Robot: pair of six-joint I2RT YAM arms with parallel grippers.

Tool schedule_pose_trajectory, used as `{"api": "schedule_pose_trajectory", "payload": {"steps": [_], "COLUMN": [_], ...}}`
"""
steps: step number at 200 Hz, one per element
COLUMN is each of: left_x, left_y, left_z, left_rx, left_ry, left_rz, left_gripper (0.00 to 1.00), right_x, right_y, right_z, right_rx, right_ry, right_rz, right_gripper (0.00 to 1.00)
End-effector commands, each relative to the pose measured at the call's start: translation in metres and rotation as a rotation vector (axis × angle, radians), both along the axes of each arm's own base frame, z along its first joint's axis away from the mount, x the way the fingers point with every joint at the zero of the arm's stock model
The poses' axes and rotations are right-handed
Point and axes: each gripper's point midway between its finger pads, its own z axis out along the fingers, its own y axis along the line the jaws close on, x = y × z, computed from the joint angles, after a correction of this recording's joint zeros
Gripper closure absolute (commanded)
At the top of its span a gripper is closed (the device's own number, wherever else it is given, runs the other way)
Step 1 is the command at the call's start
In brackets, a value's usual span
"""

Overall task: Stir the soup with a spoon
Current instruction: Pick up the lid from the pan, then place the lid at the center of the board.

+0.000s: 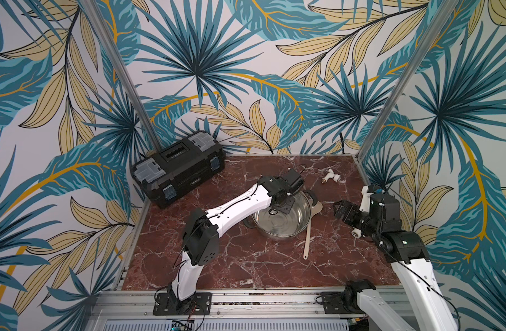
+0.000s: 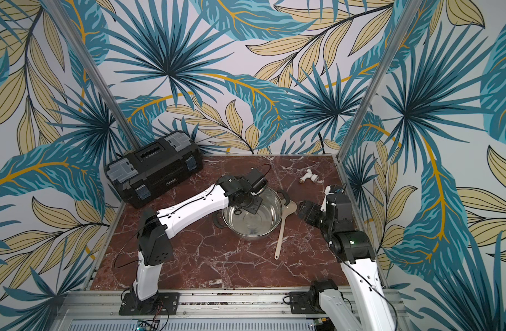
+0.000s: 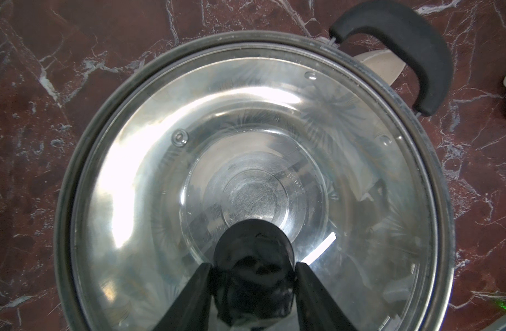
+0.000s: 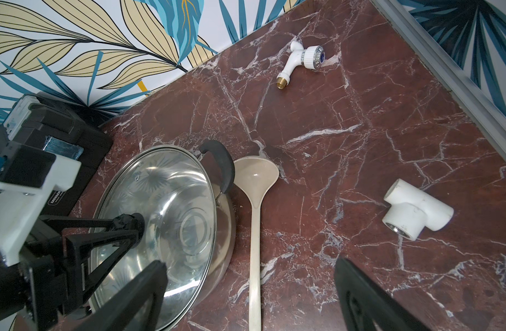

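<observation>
On the red-brown marble desk [image 1: 231,258] a shiny round stainless-steel pot [image 1: 277,236] with black side handles stands near the middle. A clear round glass lid [image 3: 160,129] sits on its rim, and the bare steel bottom shows through the glass. The left pincer [image 3: 253,265] hangs over the lid with its two black fingers [image 3: 194,295] on either side of the lid's black knob [image 3: 251,243], right against it; whether they already pinch it I cannot tell. A cream-beige plastic ladle [image 4: 254,229] with a long slim handle lies flat on the desk just beside the pot, on the right arm's side. Its deep bowl is up by the pot's far side handle, and its handle runs toward the desk's front edge. The right pincer [image 4: 250,262] is spread wide and holds nothing, near the ladle but apart from it. A white T-shaped pipe fitting [image 4: 415,212] lies close to the right arm. A white plastic tap with a brass thread [image 4: 300,60] lies toward the far right corner, and a black toolbox with grey latches [image 1: 177,169] sits at the far left corner.
</observation>
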Motion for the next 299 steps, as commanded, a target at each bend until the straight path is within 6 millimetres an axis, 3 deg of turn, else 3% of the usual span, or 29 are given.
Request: {"api": "schedule_pose_trajectory", "payload": {"steps": [1,24,50,106,144,172,196,213,236,256,299], "left_x": [0.004,0.005,0.01,0.017,0.019,0.012,-0.008,-0.028,-0.053,-0.063,-0.057], "left_y": [-0.008,-0.007,-0.004,0.017,0.055,0.112,0.178,0.225,0.27,0.289,0.3], "left_z": [-0.003,-0.002,0.015,0.091,0.152,0.177,0.167,0.146,0.113,0.076,0.008], "left_rx": [-0.017,-0.013,-0.022,-0.074,-0.137,-0.165,-0.133,-0.13,-0.118,-0.132,-0.165], "left_ry": [-0.007,-0.015,-0.064,-0.244,-0.388,-0.42,-0.432,-0.403,-0.365,-0.322,-0.267], "left_rz": [-0.001,0.002,0.01,0.039,0.112,0.203,0.31,0.404,0.512,0.594,0.691], "left_gripper": [0.51,0.56,0.65,0.72,0.72,0.72,0.72,0.72,0.72,0.72,0.72], "right_x": [-0.007,-0.008,-0.008,-0.007,-0.005,-0.001,0.001,0.002,0.004,0.007,0.003], "right_y": [0.002,0.001,0.001,0.001,0.002,0.006,0.01,0.012,0.014,0.019,0.025], "right_z": [-0.007,-0.006,-0.006,-0.005,-0.004,-0.001,0.005,0.01,0.014,0.011,-0.021], "right_rx": [0.007,0.007,0.004,0.001,0.008,0.019,0.035,0.038,0.042,0.058,0.061], "right_ry": [0.027,0.026,0.026,0.026,0.026,0.021,0.008,-0.001,-0.008,-0.001,0.083], "right_rz": [0.004,0.001,0.001,0.005,0.009,0.023,0.037,0.046,0.059,0.073,0.09], "right_gripper": [0.03,0.03,0.03,0.03,0.03,0.03,0.03,0.03,0.03,0.03,0.03]}}
